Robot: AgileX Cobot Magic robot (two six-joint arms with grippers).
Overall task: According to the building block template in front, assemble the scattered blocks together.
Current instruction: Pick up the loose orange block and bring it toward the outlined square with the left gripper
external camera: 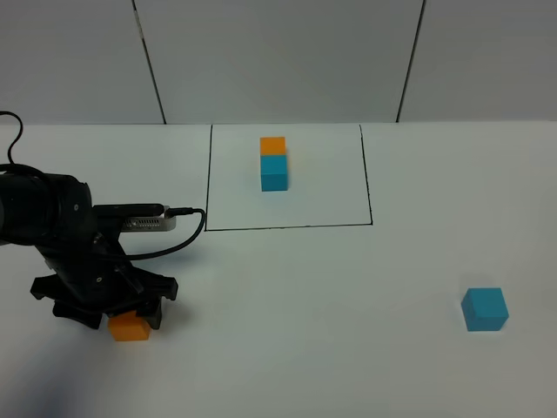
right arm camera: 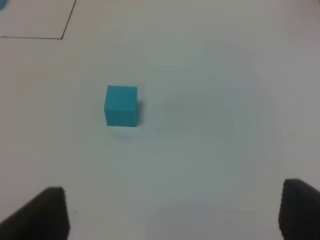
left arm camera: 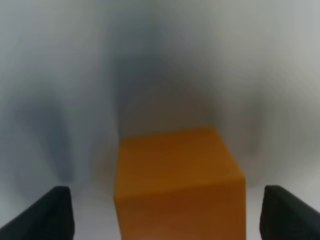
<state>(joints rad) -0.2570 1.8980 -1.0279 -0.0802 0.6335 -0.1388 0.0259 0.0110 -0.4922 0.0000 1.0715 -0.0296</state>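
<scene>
The template [external camera: 274,162], an orange cube joined to a cyan-blue cube, stands inside a black-outlined rectangle at the back centre. The loose orange cube [external camera: 130,327] lies at the front left, partly under my left gripper [external camera: 117,306]. In the left wrist view the orange cube [left arm camera: 177,182] sits between the black fingertips [left arm camera: 50,215], with a gap on each side; the left gripper [left arm camera: 167,220] is open. The loose cyan-blue cube [external camera: 485,308] lies alone at the front right. In the right wrist view it [right arm camera: 121,105] lies well ahead of my open, empty right gripper [right arm camera: 172,215].
The black outline [external camera: 287,226] marks the template's rectangle on the white table; one corner of it shows in the right wrist view [right arm camera: 62,37]. A black cable [external camera: 187,228] loops off the left arm. The right arm is outside the exterior view.
</scene>
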